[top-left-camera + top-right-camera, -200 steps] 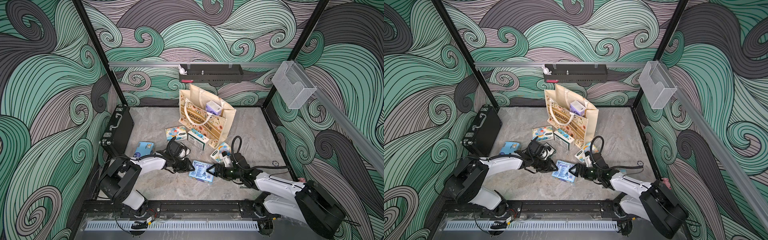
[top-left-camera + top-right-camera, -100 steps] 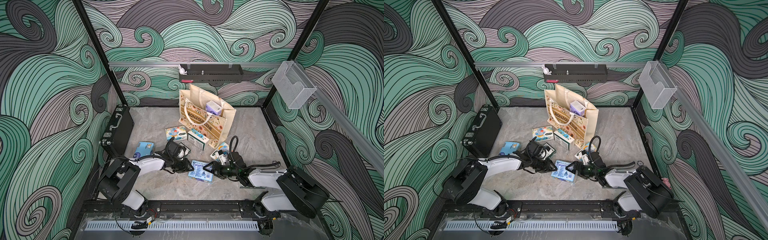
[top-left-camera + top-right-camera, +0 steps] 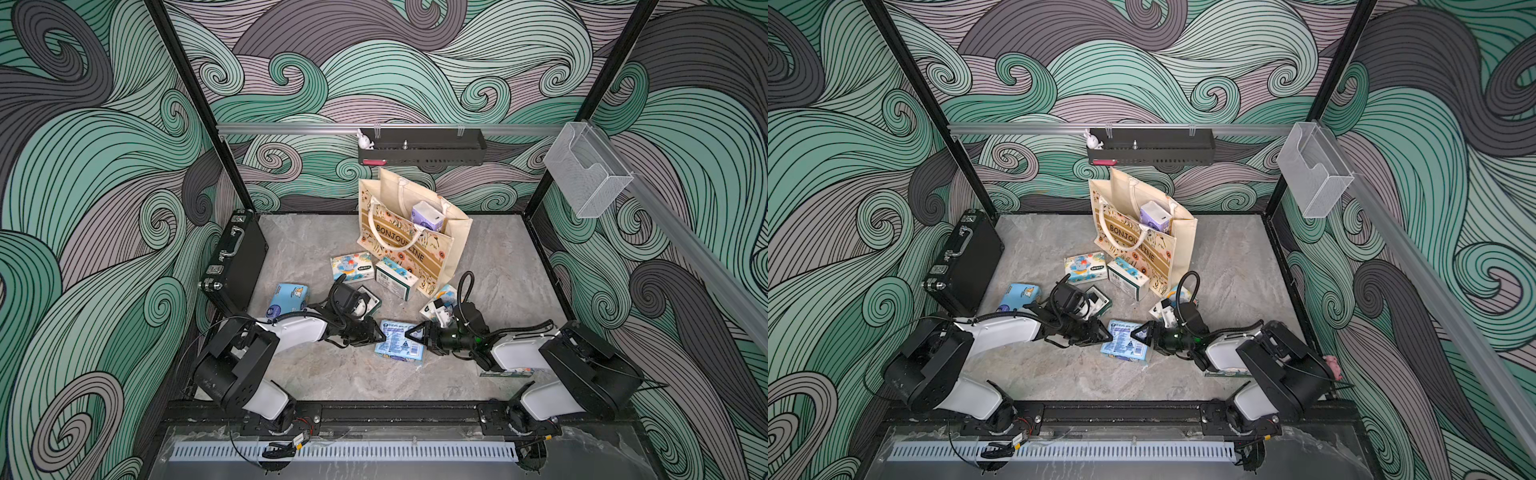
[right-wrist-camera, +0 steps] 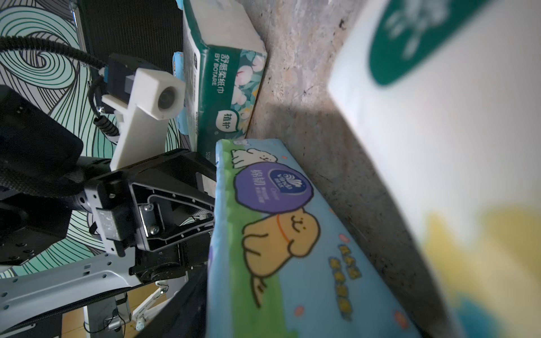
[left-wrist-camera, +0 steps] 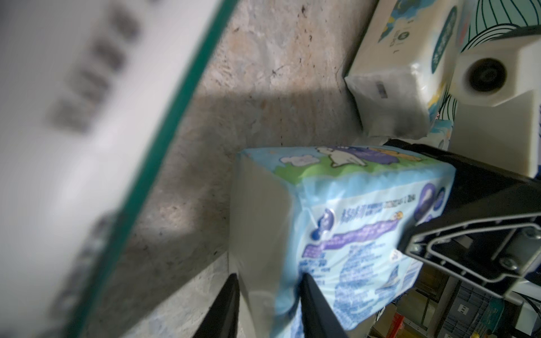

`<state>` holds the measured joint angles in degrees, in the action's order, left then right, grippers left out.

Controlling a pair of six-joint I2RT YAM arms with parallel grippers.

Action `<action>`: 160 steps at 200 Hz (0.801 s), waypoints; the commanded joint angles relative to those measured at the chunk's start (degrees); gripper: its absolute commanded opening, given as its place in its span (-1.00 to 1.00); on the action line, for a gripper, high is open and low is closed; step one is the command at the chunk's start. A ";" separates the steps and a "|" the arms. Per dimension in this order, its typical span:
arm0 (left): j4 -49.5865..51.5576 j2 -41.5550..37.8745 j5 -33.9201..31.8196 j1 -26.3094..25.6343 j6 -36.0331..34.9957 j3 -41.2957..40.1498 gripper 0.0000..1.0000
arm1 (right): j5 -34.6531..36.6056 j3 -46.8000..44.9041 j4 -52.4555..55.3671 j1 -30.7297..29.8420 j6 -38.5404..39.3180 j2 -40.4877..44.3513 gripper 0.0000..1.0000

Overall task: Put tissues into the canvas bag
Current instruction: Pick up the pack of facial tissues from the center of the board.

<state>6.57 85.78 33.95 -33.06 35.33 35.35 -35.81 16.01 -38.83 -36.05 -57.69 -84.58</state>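
**A:** Where is the pack they are working on?

**B:** The light-blue pack is on the worktop in front of the canvas bag, well apart from it.

**A:** And the left fingers?

**B:** They are closed on one end of that pack. The left wrist view shows one finger on either side of its corner.

**A:** The right fingers?

**B:** They reach around the opposite end, and one lies across the printed face. I cannot tell whether they are pressing on it or only set around it.

**A:** Is anything in the bag?

**B:** A purple pack stands in its open mouth.

**A:** And the rest?

**B:** A cartoon pack and a green floral pack lie just in front of the bag. A blue pack lies farther from the bag, near the black case.
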 commanded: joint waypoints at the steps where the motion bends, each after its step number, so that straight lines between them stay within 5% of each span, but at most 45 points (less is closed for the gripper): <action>1: 4.97 2.71 -4.91 0.28 -0.70 -2.18 -0.26 | -1.21 1.98 -3.13 -0.53 0.47 -0.16 0.40; 55: 4.40 -1.98 -2.99 0.80 1.66 -1.05 0.49 | -1.07 2.71 -0.18 -0.60 1.28 2.47 0.08; 117: 21.11 -22.65 -8.46 1.63 0.21 6.07 0.53 | 1.72 5.11 21.92 -0.42 7.57 20.50 0.03; 160: 32.99 -38.47 -19.94 2.47 -5.91 12.72 0.60 | 9.45 28.03 56.93 0.89 25.91 35.59 0.08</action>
<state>29.28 54.41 21.96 -31.24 33.80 44.91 -31.59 30.17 -2.15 -36.07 -45.25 -53.25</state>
